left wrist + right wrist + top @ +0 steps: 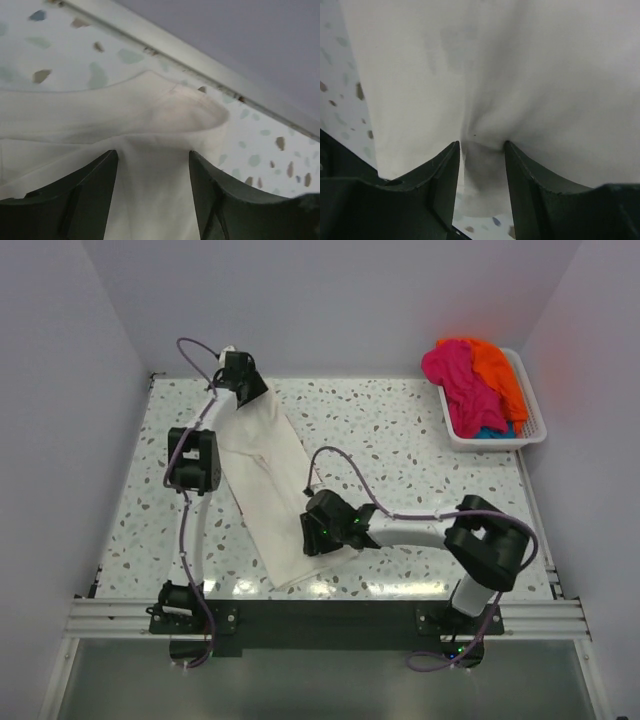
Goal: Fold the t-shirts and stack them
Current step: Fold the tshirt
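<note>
Stretching between both grippers, the cream t-shirt (pixel 265 480) lies as a long narrow strip slanting across the table (pixel 400 440). Left gripper (pixel 152 165) is at the far end by the back rail, jaws opening around a raised fold of cloth. Right gripper (pixel 481 150) is at the near end, jaws letting go of the edge; cloth puckers into them. Both grippers are opening to release the strip on the table. Pink t-shirt (pixel 455 380), orange t-shirt (pixel 497 375) and teal t-shirt (pixel 490 433) sit heaped in the basket (pixel 530 430), far right, well apart.
</note>
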You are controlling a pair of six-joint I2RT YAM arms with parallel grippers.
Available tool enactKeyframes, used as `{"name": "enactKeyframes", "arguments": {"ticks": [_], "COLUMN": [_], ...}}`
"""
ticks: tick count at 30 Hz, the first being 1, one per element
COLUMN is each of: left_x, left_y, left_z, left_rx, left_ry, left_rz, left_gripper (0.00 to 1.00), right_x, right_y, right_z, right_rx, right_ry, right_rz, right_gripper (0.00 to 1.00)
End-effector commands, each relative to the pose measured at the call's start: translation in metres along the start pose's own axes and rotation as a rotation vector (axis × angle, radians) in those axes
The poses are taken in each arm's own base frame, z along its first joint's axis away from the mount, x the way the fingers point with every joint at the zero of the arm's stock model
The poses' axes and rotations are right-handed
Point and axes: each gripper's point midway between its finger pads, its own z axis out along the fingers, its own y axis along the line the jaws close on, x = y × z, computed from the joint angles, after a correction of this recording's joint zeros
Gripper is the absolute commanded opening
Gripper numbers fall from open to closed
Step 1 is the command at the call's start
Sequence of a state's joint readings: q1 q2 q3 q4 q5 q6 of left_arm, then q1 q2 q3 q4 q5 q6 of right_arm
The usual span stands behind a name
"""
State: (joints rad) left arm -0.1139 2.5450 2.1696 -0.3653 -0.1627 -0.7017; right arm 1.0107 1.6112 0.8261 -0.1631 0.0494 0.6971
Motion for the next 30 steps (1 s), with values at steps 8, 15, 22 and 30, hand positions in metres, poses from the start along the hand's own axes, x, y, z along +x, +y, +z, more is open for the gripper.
{"name": "enactKeyframes", "arguments": {"ticks": [8,15,22,30], "left_x": [-0.059,-0.087,0.064,0.223], "left_y": [-0.118,-0.048,0.044,0.157], "left_z": [-0.069,-0.179,-0.321,-0.363], "left_rx": [0.519,0.199,0.015,-0.068], "left_ry": [-0.119,-0.237,-0.215,0.049], "left_rz": [0.157,-0.036,-0.065,-0.03], "left_gripper": [0.82,0.78,0.55,0.47], "right_x": [-0.094,-0.11,-0.054,-0.002], "right_y": [0.078,0.029,-0.016,-0.019], "right_z": [0.017,-0.019,-0.037,-0.036], "right_rx": [-0.147,-0.016,0.048,-0.047], "right_ry": [-0.117,-0.188,-0.101,-0.022], "right_rz": [-0.009,-0.024,-0.022,0.039], "right_gripper": [0.6,0.66,0.64,0.62]}}
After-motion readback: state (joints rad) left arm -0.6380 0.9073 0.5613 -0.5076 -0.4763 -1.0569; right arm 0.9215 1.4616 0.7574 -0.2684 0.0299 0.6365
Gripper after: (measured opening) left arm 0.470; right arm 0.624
